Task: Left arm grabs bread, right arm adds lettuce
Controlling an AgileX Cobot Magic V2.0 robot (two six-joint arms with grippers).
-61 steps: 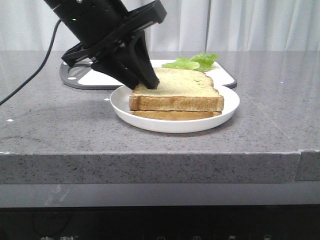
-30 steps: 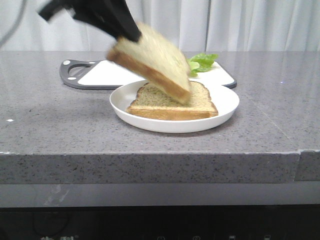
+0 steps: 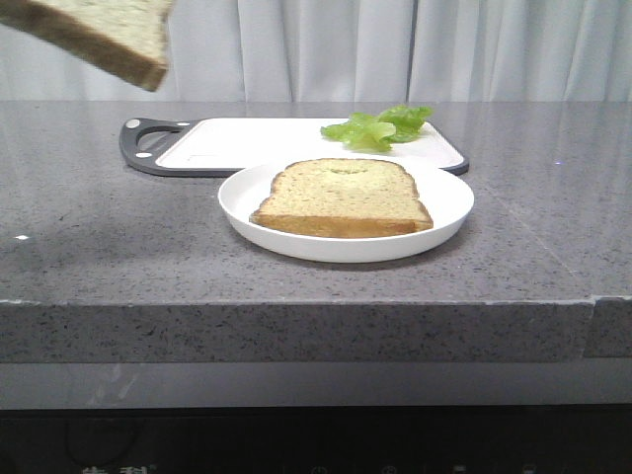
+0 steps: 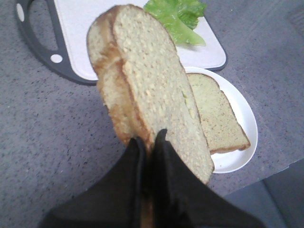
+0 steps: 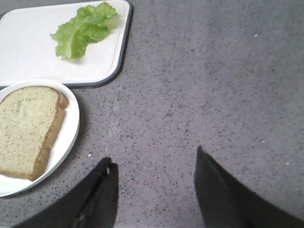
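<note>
The bread (image 3: 104,35), a thick speckled slice with golden-brown crust, hangs high at the top left of the front view, clear of the plate. In the left wrist view my left gripper (image 4: 148,138) is shut on the bread's (image 4: 152,90) lower edge. The thinner slice with a dimpled centre (image 3: 343,197) lies on the white plate (image 3: 449,202). The lettuce (image 3: 380,125) lies on the white cutting board (image 3: 247,143) behind the plate; it also shows in the right wrist view (image 5: 83,29). My right gripper (image 5: 154,164) is open and empty above bare counter, to the right of the plate (image 5: 69,135).
The cutting board has a dark grey rim and handle (image 3: 138,148) at its left end. The grey stone counter's front edge (image 3: 296,311) runs across the front view below the plate. White curtains hang behind the counter.
My left gripper lifted the bread off the thinner slice and carried it up and to the left, out to the top left corner of the front view. The arm itself has left that view.
</note>
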